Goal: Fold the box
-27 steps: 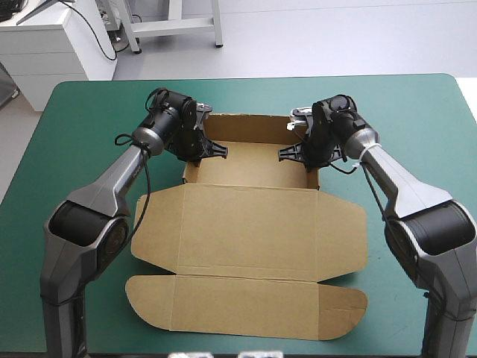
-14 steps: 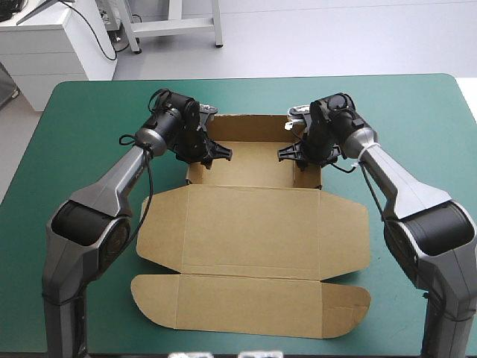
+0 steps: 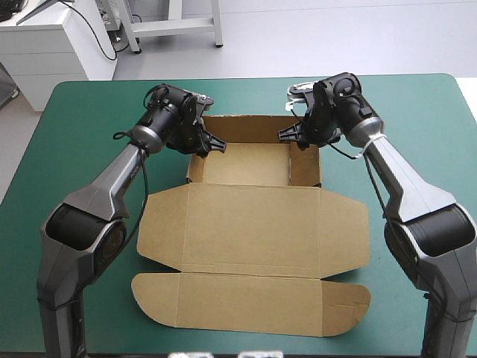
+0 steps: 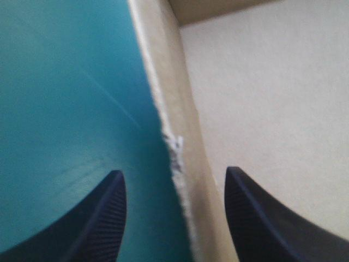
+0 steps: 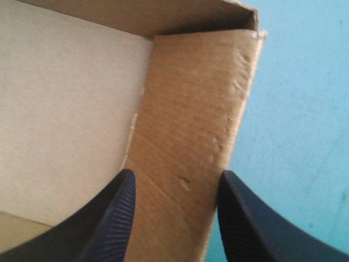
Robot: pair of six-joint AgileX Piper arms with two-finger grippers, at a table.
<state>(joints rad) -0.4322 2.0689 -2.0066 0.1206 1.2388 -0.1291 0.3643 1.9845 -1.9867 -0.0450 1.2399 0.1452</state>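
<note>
The brown box [image 3: 246, 165] is lying half formed, with the teal-green cover [image 3: 89, 112] showing on every side of it. Its far part is standing as an open tray with raised walls. Its lid [image 3: 253, 224] is lying flat on the side of the box toward the robot, and the lid's front flap [image 3: 250, 302] is spreading flat beyond that.

The left gripper [image 4: 174, 172] is rising over the box's left wall [image 4: 173, 109] with its black fingers standing well apart and gripping nothing. One finger is hanging outside the box over the cover and the other inside over the tray floor, so the wall's top edge is running between them. The right gripper [image 5: 176, 174] is doing the same at the box's right wall [image 5: 191, 109], partly open and empty. That wall's inner face is filling the gap between its fingers. Whether either gripper is touching the board is not clear.

Both grippers have probably just let go of the side walls and are now rising off them. This looks like a release after a pinch on the tucked sides, meant to stop them from springing outward. The tray seems largely formed, while the lid is waiting untouched.
</note>
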